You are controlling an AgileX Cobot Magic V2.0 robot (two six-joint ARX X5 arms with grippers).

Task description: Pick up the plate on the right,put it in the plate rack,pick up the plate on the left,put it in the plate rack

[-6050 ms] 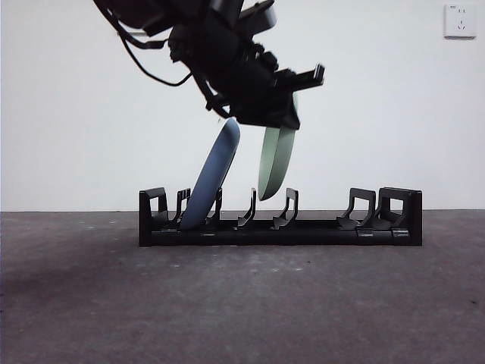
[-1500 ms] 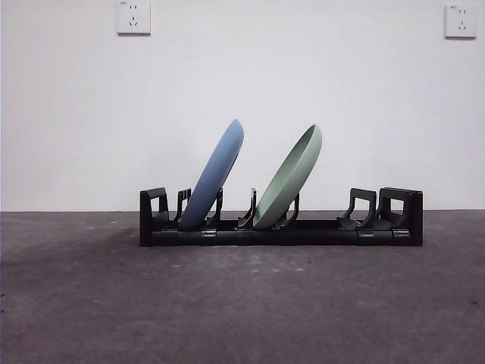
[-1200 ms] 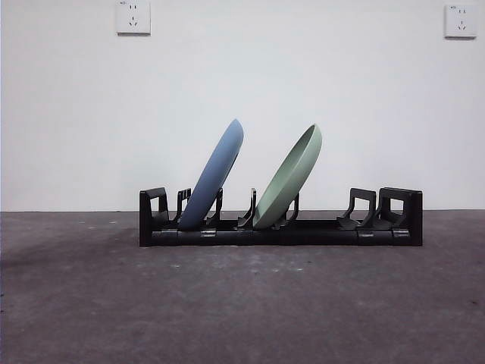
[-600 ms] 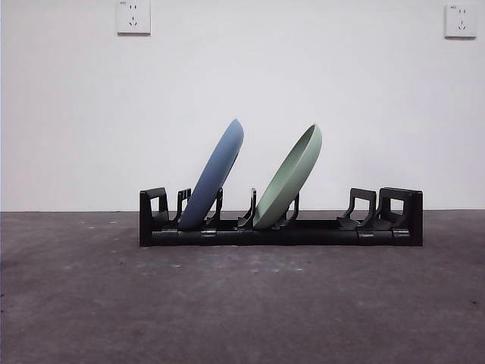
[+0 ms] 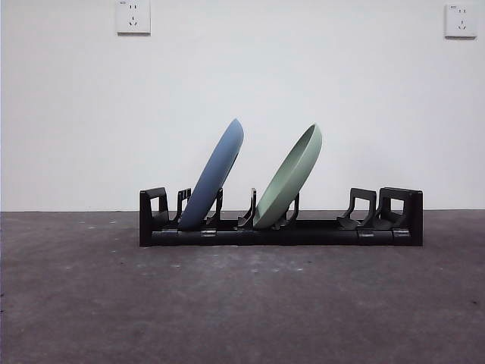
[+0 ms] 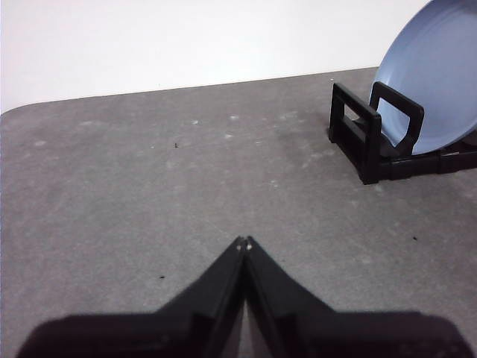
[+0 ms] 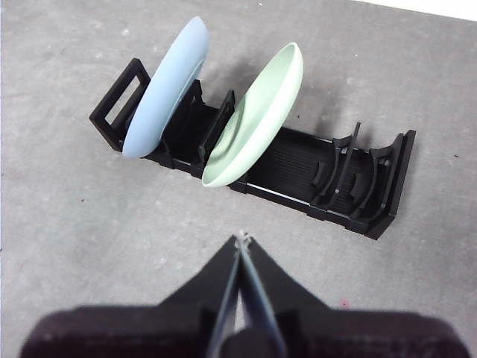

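While both the left gripper point(image 6: 244, 242) and right gripper point(image 7: 241, 239) hang over the grey bench point(image 5: 242, 303) with fingers pressed together and empty, the blue plate point(image 5: 216, 174) and green plate point(image 5: 292, 176) lean in the plate rack point(image 5: 280, 230).

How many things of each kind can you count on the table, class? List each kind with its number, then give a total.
Blue plate: 1
Green plate: 1
Plate rack: 1
Total: 3, with both plates leaning in the rack.
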